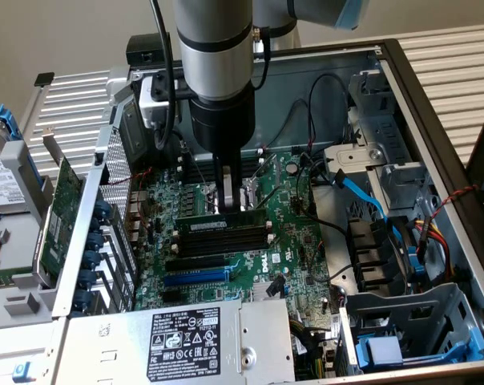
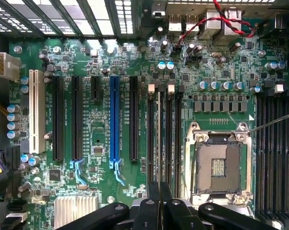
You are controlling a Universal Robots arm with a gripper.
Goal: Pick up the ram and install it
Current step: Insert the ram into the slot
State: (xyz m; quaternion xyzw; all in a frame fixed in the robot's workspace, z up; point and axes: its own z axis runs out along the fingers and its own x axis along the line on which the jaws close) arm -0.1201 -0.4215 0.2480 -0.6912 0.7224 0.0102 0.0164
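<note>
Exterior view: gripper [image 1: 235, 204] was down over the middle of the motherboard [image 1: 296, 234], fingers closed on the top edge of the ram [image 1: 222, 223]. The ram stood upright, lengthwise along the bank of black memory slots [image 1: 224, 243]; could not tell whether it was fully seated. Blue expansion slot [image 1: 195, 277] lay near, toward the power-supply edge. Wrist view: fingers [image 2: 151, 206] were drawn together over the memory slots just beside the CPU socket [image 2: 218, 165].
</note>
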